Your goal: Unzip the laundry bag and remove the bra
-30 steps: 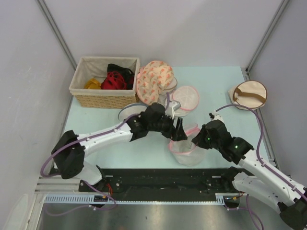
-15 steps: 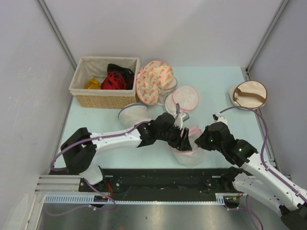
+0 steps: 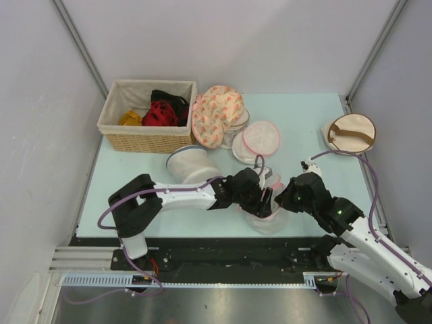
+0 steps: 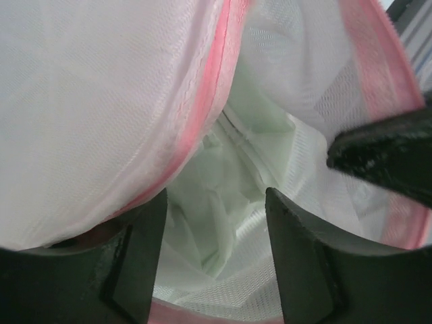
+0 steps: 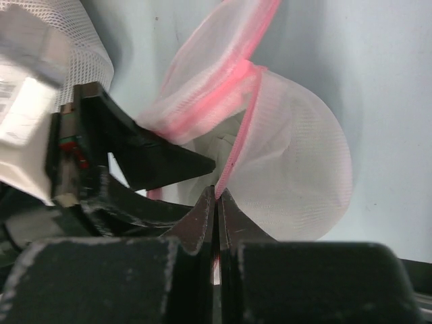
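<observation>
Left wrist view: the laundry bag (image 4: pixel 101 101) gapes open, its pink zipper band (image 4: pixel 202 108) parted, and my left tool (image 4: pixel 214 202) sits at the mouth with its fingers spread apart and nothing between them. I see a pale greenish garment inside the mesh, no red. From the right wrist, my right tool (image 5: pixel 216 192) is pinched together on the pink rim and holds that side of the bag up.

From above, the bag (image 3: pixel 264 217) lies at the near edge of the table (image 3: pixel 304 115), wedged between both tools, left tool (image 3: pixel 268 200) on one side and right tool (image 3: pixel 282 200) on the other.

I judge the unzipping done. The bra (image 3: pixel 159 113) looks to be the pale garment still in the bag; something else shows bright red in the wicker basket (image 3: pixel 145 140) at the far left, well apart from the bag, between a black garment (image 3: pixel 170 98) and a yellow cloth (image 3: pixel 130 119). So removal is not finished yet.

A larger white mesh cylinder (image 3: pixel 189 163) lies just beside my left forearm. A peach floral bag (image 3: pixel 216 115) leans near the basket, with a flat pink-rimmed mesh disc (image 3: pixel 260 138) beyond the tools. A tan round pouch (image 3: pixel 351 132) sits far right. The slack mesh around my open fingers is the likeliest snag.
</observation>
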Robot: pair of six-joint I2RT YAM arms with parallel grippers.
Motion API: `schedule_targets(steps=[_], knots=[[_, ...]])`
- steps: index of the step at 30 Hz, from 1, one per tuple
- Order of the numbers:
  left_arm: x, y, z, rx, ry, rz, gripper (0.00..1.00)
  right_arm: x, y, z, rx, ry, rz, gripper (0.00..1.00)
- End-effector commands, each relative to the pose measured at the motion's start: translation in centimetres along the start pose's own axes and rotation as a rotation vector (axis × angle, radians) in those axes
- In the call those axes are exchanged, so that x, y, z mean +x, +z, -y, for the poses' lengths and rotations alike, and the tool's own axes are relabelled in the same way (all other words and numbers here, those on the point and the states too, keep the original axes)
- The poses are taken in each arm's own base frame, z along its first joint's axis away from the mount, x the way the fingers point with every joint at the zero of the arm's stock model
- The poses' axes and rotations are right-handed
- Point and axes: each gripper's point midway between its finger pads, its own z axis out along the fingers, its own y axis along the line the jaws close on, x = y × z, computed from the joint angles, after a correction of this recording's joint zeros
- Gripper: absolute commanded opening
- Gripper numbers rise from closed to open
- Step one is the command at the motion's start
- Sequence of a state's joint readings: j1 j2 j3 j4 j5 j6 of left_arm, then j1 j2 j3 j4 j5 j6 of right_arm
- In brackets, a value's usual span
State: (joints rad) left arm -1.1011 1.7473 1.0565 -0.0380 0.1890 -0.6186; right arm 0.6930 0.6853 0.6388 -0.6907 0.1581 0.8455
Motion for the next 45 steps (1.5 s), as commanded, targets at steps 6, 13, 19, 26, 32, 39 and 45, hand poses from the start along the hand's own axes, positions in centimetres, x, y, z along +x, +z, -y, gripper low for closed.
schedule_targets(steps=[6,13,19,26,32,39,45], knots=[[1.7,2.4,1.6,-0.056,0.088,-0.049,0.75,-0.8,-0.2,-0.5,-0.014,0.022,0.036,0.00],[3.3,3.6,-2.6,-0.253,0.172,-0.079,0.70,-1.2,-0.6,-0.7,-0.031,0.031,0.058,0.00],[3.5,3.8,-3.5,-0.298,0.204,-0.093,0.27,-1.5,-0.6,-1.3,-0.041,0.036,0.062,0.00],[-1.1,-1.1,2.6,-0.102,0.290,0.003,0.00,-1.8,-0.9,-1.3,-0.043,0.044,0.073,0.00],[-6.9,-9.5,7.2,0.133,0.272,0.203,0.01,-2.0,-1.0,-0.9,-0.026,0.045,0.087,0.00],[-11.0,-18.3,9.3,0.403,0.199,0.415,0.01,-1.8,-0.8,-1.0,-0.029,0.040,0.076,0.00],[-12.6,-22.4,10.0,0.490,0.180,0.508,0.00,-1.9,-0.8,-1.2,-0.034,0.051,0.078,0.00]])
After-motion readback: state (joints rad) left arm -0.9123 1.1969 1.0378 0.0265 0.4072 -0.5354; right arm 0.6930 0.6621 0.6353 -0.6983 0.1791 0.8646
